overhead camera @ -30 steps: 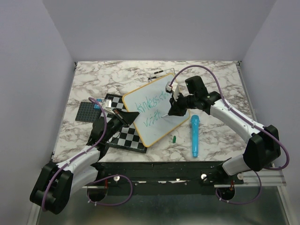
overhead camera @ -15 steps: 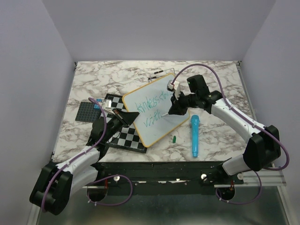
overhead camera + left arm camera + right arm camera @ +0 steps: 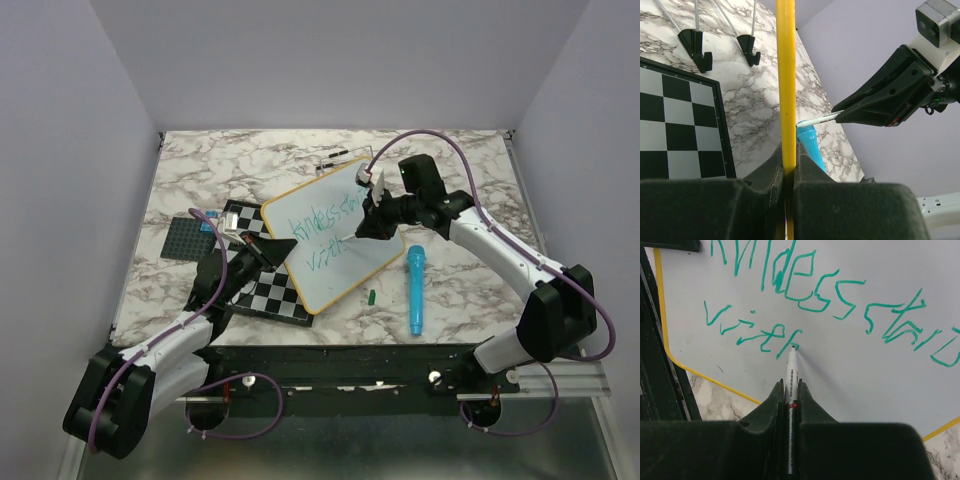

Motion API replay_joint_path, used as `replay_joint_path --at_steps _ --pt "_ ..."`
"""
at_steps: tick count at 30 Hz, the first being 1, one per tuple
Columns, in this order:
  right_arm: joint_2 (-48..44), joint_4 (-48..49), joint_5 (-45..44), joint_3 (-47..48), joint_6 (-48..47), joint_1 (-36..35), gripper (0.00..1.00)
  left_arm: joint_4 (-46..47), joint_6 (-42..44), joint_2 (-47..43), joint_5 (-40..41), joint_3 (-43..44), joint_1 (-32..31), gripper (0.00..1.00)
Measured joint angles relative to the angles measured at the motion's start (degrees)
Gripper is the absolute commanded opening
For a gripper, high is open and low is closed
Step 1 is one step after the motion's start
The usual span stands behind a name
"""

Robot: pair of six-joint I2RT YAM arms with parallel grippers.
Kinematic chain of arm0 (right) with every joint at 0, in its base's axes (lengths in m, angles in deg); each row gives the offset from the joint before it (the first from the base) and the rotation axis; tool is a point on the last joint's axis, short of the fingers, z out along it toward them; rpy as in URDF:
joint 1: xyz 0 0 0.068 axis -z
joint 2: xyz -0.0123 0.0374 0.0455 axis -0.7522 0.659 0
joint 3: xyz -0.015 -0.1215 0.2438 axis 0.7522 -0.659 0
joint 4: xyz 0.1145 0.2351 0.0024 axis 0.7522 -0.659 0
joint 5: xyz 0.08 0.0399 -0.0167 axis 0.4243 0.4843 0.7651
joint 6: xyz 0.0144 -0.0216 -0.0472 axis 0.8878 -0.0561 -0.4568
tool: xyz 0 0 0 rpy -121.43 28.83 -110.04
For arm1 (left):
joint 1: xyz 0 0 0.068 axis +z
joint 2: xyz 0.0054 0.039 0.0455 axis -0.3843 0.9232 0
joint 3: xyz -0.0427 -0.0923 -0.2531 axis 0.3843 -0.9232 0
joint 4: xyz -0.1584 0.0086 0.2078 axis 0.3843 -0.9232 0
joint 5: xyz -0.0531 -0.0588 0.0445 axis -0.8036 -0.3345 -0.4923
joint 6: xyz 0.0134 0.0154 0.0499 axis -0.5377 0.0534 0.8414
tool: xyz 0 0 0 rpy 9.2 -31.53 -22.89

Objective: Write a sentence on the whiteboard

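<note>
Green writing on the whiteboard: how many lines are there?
2. The upper line crosses the whiteboard; the shorter lower line ends at the marker tip. The upper line's end leaves the wrist view.

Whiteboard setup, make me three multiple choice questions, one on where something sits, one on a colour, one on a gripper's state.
1. Where is the small green cap?
A) on the whiteboard
B) off the table, on the floor
C) on the marble table, between the whiteboard and the blue cylinder

2. What colour is the lettering?
A) green
B) red
C) black

3. What state is the right gripper in?
A) open and empty
B) shut on the thin marker
C) shut on the whiteboard's frame

Answers: C, the top view shows the cap on bare marble just off the board's near edge. A, the right wrist view shows green strokes. B, the fingers pinch the marker, with its tip at the board.
</note>
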Motion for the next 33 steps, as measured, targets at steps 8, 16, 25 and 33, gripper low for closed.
replay_joint_path --at_steps 8,16,25,33 --pt "0.52 0.04 0.0 -0.02 0.09 0.0 0.01 0.0 0.02 0.0 0.0 0.0 0.0 0.0" --pt "0.52 -0.04 -0.02 -0.15 -0.02 0.0 0.01 0.0 0.02 0.0 0.0 0.0 0.0 0.0" --pt "0.52 -0.74 -0.02 -0.5 -0.85 0.0 0.01 0.0 0.02 -0.02 0.0 0.0 0.0 0.0" --pt "0.46 -1.97 0.0 -1.27 -1.53 0.0 0.01 -0.04 0.02 -0.02 0.02 0.0 0.0 0.0"
